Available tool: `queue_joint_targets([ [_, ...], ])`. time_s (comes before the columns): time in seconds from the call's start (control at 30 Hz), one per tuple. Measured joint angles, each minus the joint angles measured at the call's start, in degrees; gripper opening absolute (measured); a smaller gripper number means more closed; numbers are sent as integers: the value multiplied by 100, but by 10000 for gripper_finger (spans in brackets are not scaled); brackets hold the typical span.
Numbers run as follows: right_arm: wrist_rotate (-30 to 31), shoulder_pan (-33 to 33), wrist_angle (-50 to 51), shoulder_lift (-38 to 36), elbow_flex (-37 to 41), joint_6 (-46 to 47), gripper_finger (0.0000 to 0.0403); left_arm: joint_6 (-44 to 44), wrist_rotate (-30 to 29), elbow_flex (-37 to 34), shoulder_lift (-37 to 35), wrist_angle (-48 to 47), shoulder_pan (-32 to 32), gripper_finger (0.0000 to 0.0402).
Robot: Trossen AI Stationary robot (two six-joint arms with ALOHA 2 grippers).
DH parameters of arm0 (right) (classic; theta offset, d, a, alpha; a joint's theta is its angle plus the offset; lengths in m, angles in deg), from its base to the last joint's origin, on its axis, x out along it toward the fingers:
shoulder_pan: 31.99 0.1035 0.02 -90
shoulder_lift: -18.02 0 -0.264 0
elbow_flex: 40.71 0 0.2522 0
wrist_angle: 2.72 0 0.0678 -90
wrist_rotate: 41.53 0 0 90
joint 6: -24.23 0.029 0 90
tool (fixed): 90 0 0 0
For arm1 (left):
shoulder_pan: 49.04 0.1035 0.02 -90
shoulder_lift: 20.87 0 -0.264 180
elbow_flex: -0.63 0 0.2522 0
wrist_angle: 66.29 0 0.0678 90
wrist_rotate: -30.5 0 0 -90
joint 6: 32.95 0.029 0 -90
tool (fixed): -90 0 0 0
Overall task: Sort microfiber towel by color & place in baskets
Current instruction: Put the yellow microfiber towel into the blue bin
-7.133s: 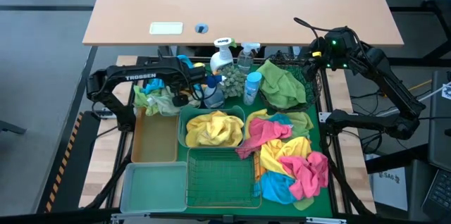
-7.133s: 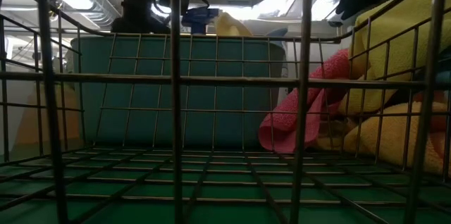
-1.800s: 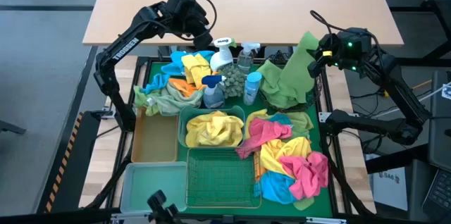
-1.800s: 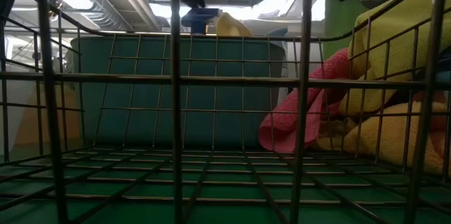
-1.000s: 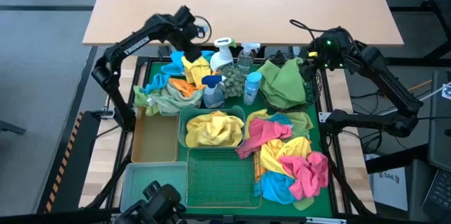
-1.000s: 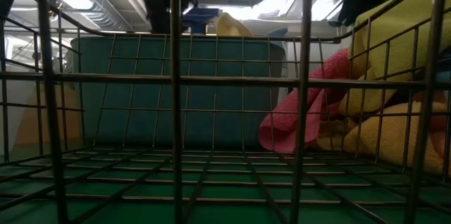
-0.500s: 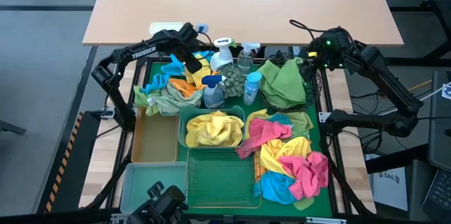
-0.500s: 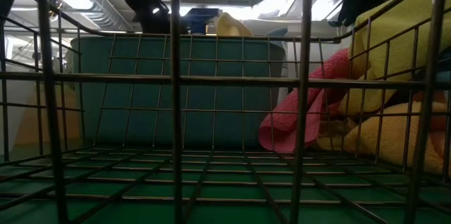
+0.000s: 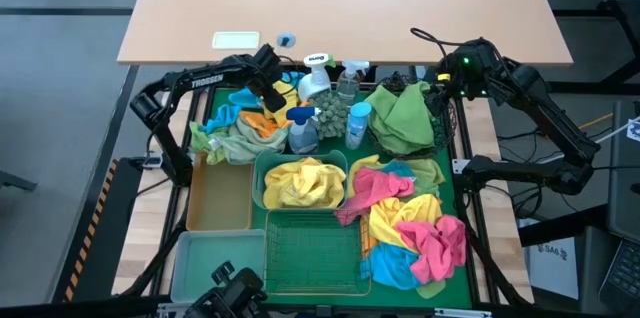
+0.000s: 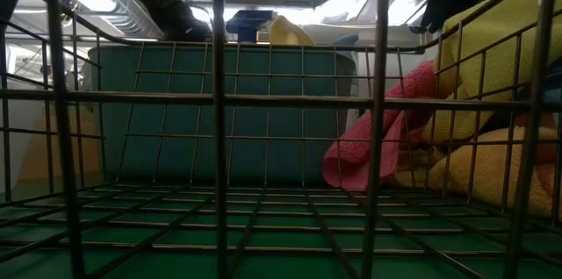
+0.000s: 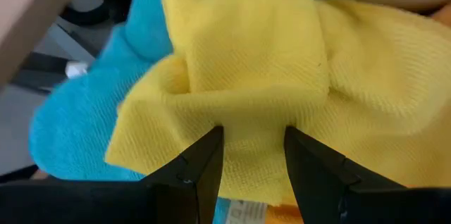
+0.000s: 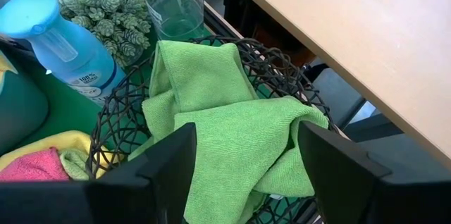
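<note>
My left gripper (image 9: 268, 78) is open, pointing steeply down at the mixed towel pile (image 9: 245, 116) at the far left. In the left wrist view a yellow towel (image 11: 246, 62) on a blue towel (image 11: 77, 132) fills the picture, and a raised fold of the yellow towel lies between my fingertips (image 11: 211, 139). My right gripper (image 9: 440, 83) hangs open above the round black mesh basket (image 12: 282, 69), where a green towel (image 12: 232, 132) lies. Yellow towels fill the teal tub (image 9: 300, 180). My left gripper comes at the yellow towel's raised fold (image 11: 250, 122) from above, slanting, one open finger on either side. Whether the fingertips touch the cloth, I cannot tell.
Spray bottles (image 9: 318, 80) and a small plant (image 9: 330, 113) stand between the two arms. Pink, yellow and blue towels (image 9: 410, 223) are heaped at the right. The green wire basket (image 9: 312, 253), clear pale bin (image 9: 215, 263) and tan tray (image 9: 220, 198) stand nearer. A wooden tabletop (image 9: 340, 8) lies beyond.
My left gripper has come down from above the far edge onto the far-left pile, ending at the yellow towel, its fingers opening. The towels have not moved.
</note>
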Motion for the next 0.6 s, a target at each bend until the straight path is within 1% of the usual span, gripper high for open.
queue_joint_targets([
  [0.1,0,0,0,0,0,0,248,0,0,-107,0,11,-2,140],
  [0.17,0,0,0,0,0,0,248,0,-2,-139,0,8,-19,124],
  [0.23,0,0,2,0,0,-2,248,0,0,-140,0,13,-22,97],
  [0.37,0,0,0,0,0,0,248,-9,0,-140,0,12,-24,23],
  [0.4,0,0,0,0,0,0,248,-29,4,-140,0,8,-24,12],
  [0.5,0,0,0,0,0,0,248,-50,142,-140,0,-37,-28,5],
  [0.6,0,0,0,0,0,-2,248,-52,158,-140,-1,-85,-93,2],
])
